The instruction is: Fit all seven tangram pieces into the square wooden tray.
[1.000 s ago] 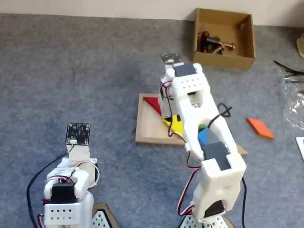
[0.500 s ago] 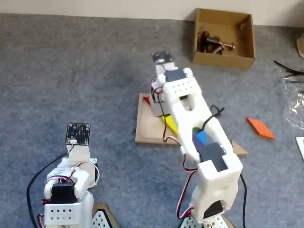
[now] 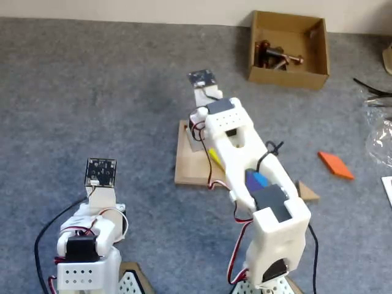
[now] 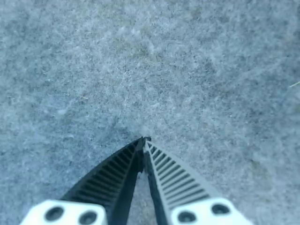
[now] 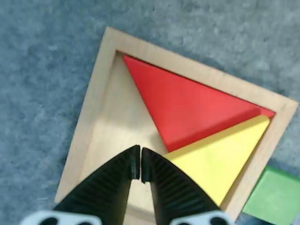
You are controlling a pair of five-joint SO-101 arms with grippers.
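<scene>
Hovering over the square wooden tray (image 5: 115, 117), the right pincer (image 5: 140, 164) is clenched and holds nothing; its tips sit above the bare tray floor, just beside the seam where the large red triangle (image 5: 187, 105) meets the large yellow triangle (image 5: 215, 159). The red triangle lies flat inside, tight against the rim; the yellow one sits tilted, its edge raised over the red.

Judgement: two of seven inside, so the step in hand is fetching another piece. The green square piece (image 5: 272, 197) lies just outside the tray's corner and looks like the closest candidate. To do it well:
- release the pincer before descending;
- grip across opposite edges, since the piece is thin and flat;
- lower it level, without nudging the triangles inside.

The left pincer (image 4: 144, 140) is also clenched and empty, parked above the counter.

Surface: the grey felt-covered counter (image 3: 92, 92) is likely grippy, so pieces should lift rather than slide. Also on it are a blue piece (image 3: 257, 179) under the right arm, an orange parallelogram (image 3: 335, 165) well apart, a plain wooden triangle (image 3: 306, 192), and a cardboard box (image 3: 285, 78) of metal parts.
</scene>
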